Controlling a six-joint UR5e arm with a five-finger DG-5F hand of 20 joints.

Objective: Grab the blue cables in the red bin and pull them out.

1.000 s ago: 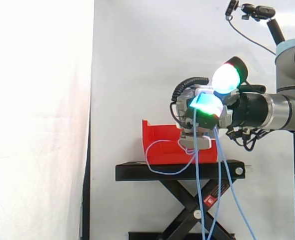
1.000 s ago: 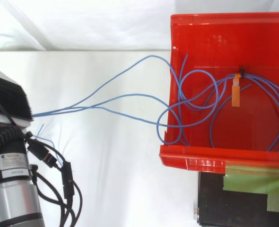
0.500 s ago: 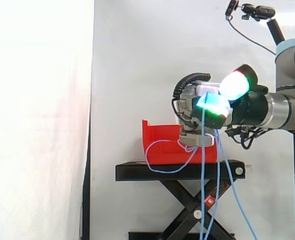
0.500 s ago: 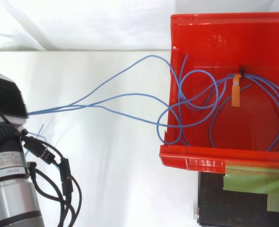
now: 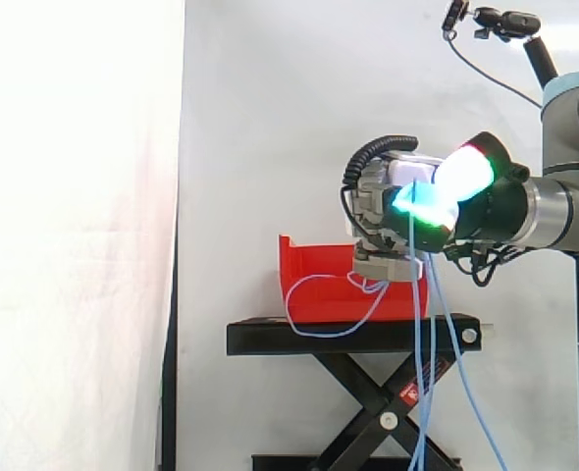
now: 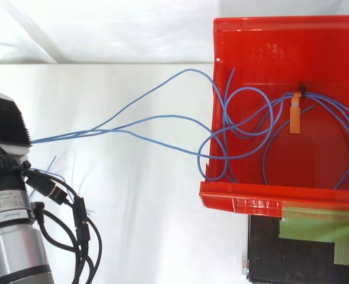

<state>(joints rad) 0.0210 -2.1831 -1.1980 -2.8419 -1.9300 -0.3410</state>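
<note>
I see cables (image 6: 189, 70) looped inside the bin (image 6: 340, 47), tied beside an orange tag (image 6: 294, 118); several strands cross its left wall and run left.

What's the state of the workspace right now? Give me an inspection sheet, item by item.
Surface: black scissor stand carrying the red bin; green tape on its top.
Job's things: blue cables, partly coiled in the bin, bundled at an orange tag.
Clutter: nothing seen.
Hand: hand higher than the bin and off to its side, fingers curled round the blue cables.
Cables: strands run over the bin's wall to the hand; one loop droops over the stand's edge; others hang from the hand toward the floor.
Surroundings: white curtain; camera on an arm, upper right.
</note>
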